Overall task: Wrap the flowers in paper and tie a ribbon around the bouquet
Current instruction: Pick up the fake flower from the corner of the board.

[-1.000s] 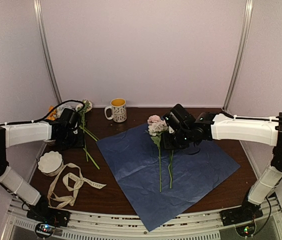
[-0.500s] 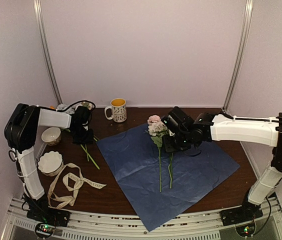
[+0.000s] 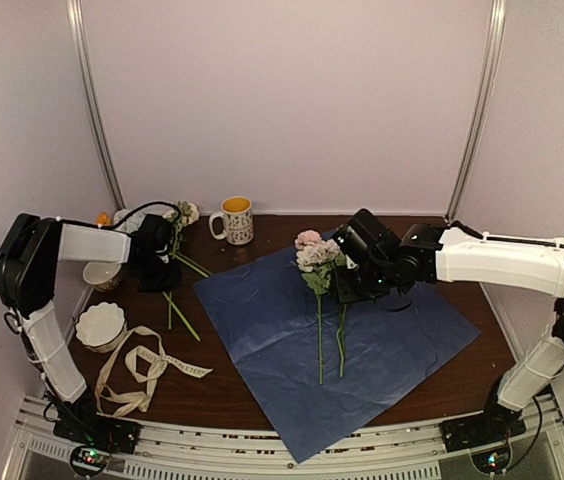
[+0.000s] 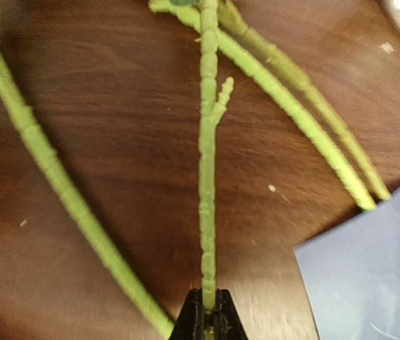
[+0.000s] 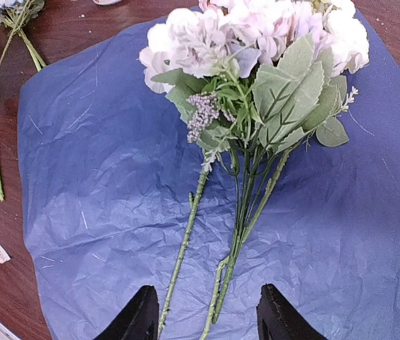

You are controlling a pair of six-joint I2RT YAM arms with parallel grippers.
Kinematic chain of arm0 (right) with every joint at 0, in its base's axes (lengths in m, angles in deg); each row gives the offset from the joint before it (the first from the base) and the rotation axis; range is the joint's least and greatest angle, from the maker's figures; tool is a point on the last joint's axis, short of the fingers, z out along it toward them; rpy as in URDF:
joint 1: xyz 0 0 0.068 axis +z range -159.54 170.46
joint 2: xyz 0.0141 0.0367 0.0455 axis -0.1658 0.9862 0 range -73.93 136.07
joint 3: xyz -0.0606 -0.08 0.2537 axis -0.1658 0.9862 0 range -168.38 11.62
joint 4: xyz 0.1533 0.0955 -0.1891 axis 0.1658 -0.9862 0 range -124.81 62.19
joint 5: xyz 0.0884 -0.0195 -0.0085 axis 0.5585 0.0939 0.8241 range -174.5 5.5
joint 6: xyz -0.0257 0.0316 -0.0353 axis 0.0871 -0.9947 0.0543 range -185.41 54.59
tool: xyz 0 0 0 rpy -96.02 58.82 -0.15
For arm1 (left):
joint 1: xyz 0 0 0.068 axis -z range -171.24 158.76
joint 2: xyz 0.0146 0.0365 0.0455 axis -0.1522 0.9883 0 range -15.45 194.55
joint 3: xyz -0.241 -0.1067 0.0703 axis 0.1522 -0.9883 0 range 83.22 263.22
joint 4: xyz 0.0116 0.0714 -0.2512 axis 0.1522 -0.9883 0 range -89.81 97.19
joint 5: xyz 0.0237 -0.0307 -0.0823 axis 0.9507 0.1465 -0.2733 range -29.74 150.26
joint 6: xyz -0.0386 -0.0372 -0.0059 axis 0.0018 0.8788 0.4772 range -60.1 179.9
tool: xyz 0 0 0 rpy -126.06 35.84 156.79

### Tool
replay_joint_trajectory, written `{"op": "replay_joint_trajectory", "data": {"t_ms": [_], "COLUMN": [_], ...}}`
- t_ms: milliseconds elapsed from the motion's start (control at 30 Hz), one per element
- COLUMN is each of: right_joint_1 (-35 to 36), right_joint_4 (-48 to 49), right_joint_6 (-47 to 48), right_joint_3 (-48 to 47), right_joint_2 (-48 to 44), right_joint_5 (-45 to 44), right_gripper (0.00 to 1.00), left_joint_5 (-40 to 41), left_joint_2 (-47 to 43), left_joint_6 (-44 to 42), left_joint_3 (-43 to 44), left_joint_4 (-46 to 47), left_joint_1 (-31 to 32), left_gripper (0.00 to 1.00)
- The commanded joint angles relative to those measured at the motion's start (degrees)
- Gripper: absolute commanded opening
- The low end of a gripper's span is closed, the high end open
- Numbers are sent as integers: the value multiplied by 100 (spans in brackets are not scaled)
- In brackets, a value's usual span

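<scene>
The blue paper [image 3: 362, 345] lies spread on the table. Three flowers [image 3: 314, 255] with pale pink and white blooms rest on it, stems pointing toward me. My right gripper [image 5: 207, 320] hovers open just above those stems [image 5: 246, 212], holding nothing; in the top view the right gripper [image 3: 350, 287] is beside the blooms. More flowers [image 3: 180, 214] lie off the paper's left corner. My left gripper [image 4: 208, 316] is shut on one of their green stems [image 4: 208, 163], and the top view shows the left gripper [image 3: 161, 282] over them. The beige ribbon [image 3: 142, 372] lies curled at front left.
A white-and-yellow mug [image 3: 235, 220] stands at the back near the paper's far corner. A white scalloped bowl [image 3: 100, 325] sits left of the ribbon, and another small bowl [image 3: 102, 273] lies behind it under the left arm. Three loose stems [image 4: 306, 120] lie beside the held one.
My left arm has folded back and swung its gripper to the left-hand stems, then closed on one. The right gripper has drifted slightly right, staying open.
</scene>
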Motion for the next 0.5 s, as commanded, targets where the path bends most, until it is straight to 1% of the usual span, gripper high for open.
{"op": "replay_joint_trajectory", "data": {"t_ms": [0, 100, 200, 267, 333, 400, 467], "right_joint_1": [74, 148, 233, 269, 329, 432, 560], "right_joint_4": [63, 463, 1396, 2312, 3266, 4011, 4493], "right_joint_6": [64, 212, 479, 578, 613, 644, 663], "right_joint_3": [87, 201, 519, 821, 1099, 1216, 1130], "right_joint_2": [-380, -633, -1044, -1360, -1639, -1824, -1855], "right_joint_5": [-124, 156, 872, 1558, 2249, 2768, 3069], "right_gripper": [48, 48, 48, 48, 49, 51, 53], "left_joint_5": [-39, 247, 207, 96, -53, -473, -944], "left_joint_2": [-1303, -2175, -3131, -3738, -4275, -4733, -4987], "left_joint_6": [256, 304, 93, -182, -473, -618, -706], "left_joint_3": [-398, -713, -1228, -1554, -1844, -2100, -2287], "left_joint_4": [562, 669, 1165, 1661, 2137, 2729, 3344], "left_joint_1": [-4, 106, 484, 949, 1589, 2098, 2572], "left_gripper": [0, 0, 0, 0, 0, 0, 0]}}
